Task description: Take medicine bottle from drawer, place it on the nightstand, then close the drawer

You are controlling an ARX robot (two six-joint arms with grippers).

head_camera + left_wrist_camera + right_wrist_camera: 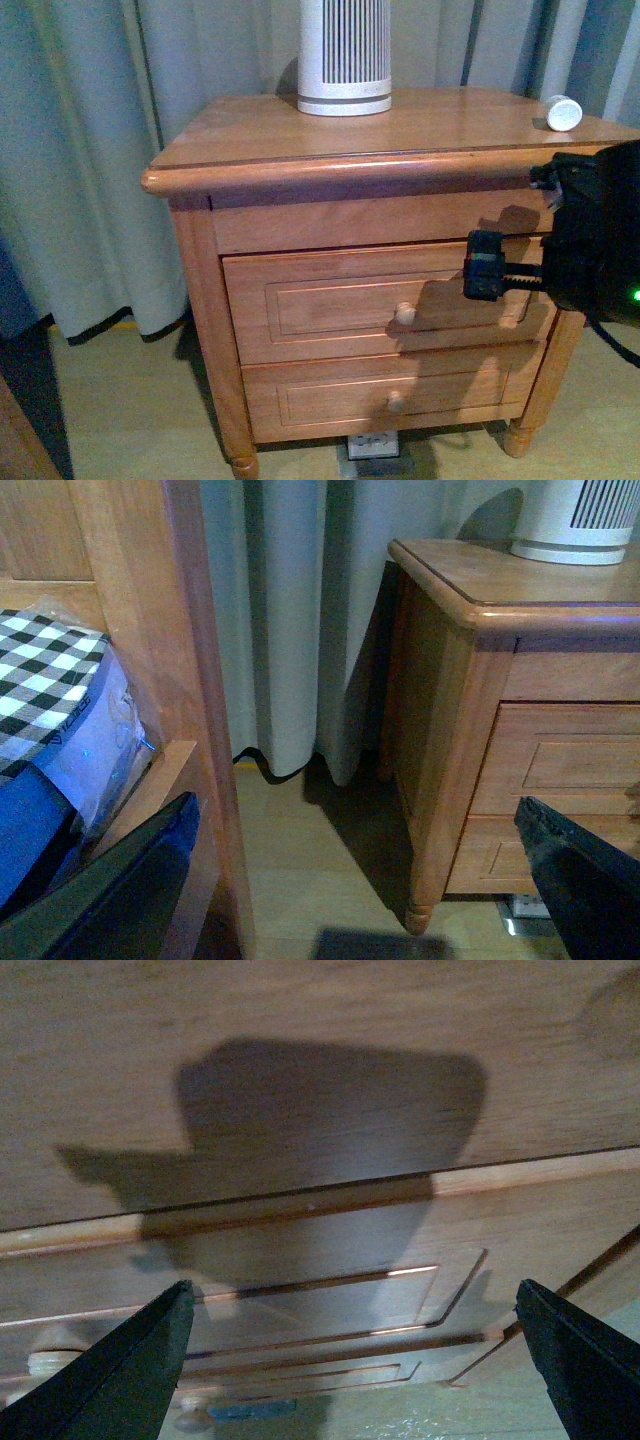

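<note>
Our right gripper point(487, 266) hung in front of the upper, honey wood drawer point(385, 303), its black fingers point(120, 1380) spread wide and holding nothing. That drawer sat shut, or nearly so. Our left gripper point(360, 890) was also wide open, off beside the honey-coloured wooden nightstand point(240, 135). The small white plastic medicine bottle point(562, 112) lay on the nightstand's top near its right edge, well apart from the white slatted device point(344, 55).

one nightstand point(300, 130), two drawers, one medicine bottle point(562, 113)
</note>
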